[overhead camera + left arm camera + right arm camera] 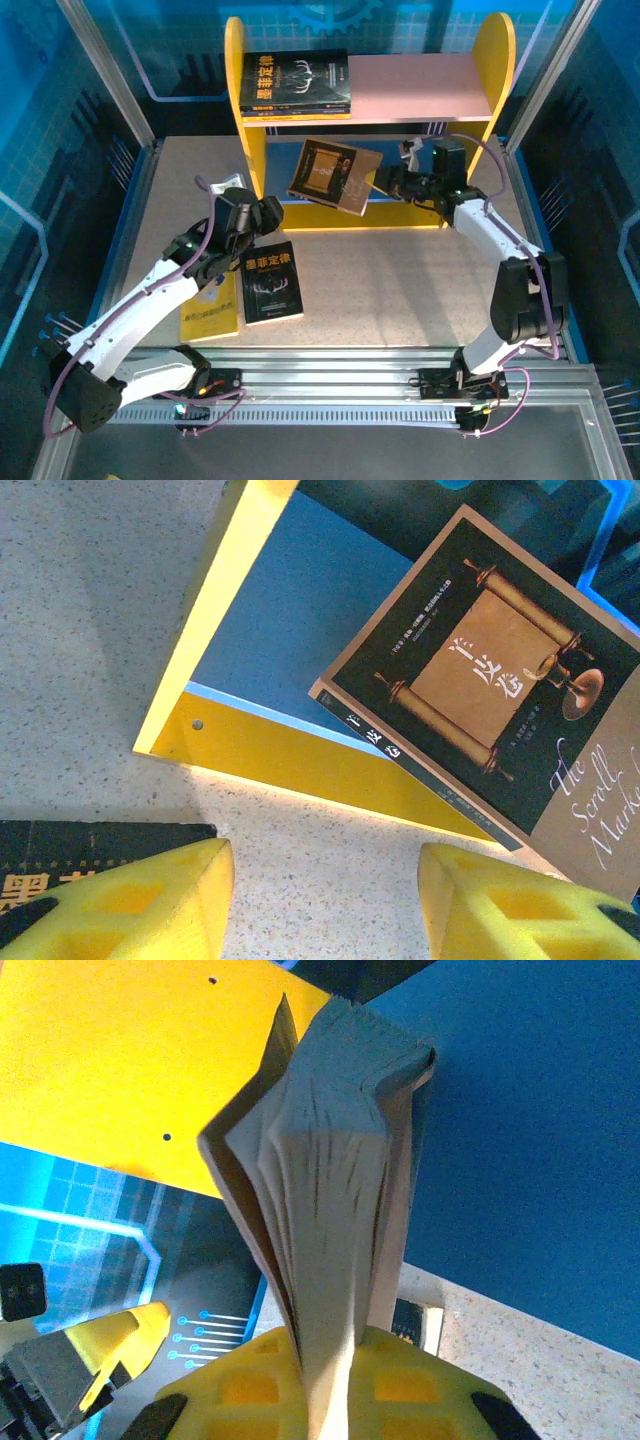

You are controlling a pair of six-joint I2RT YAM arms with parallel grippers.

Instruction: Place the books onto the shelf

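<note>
right gripper (pixel 388 183) clamped on brown book (pixel 333 175): matte cover, pages fanned and buckled, tilted mid-air before shelf (pixel 495 60). left gripper (pixel 262 215) spread wide, apparently touching nothing, above speckled table (pixel 400 290) beside glossy black book (pixel 270 282). stack (pixel 295 80) lies flat on pink board (pixel 420 85).

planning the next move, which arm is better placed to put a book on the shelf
Right. The right gripper is shut on the brown book, held up in front of the shelf. The left gripper is open and holds nothing.
</note>
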